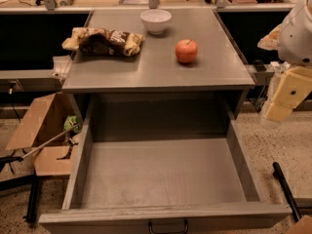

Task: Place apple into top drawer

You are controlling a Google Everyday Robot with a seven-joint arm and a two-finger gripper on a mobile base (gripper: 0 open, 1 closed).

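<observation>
Your red-orange apple sits stem-up on the table above the top drawer, which stands pulled open, grey and deep. The claw hangs right of that drawer.

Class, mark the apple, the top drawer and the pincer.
apple (186,51): camera view, its red skin.
top drawer (165,172): camera view, bare grey bottom.
pincer (279,108): camera view, pale tip, right of the open drawer.
</observation>
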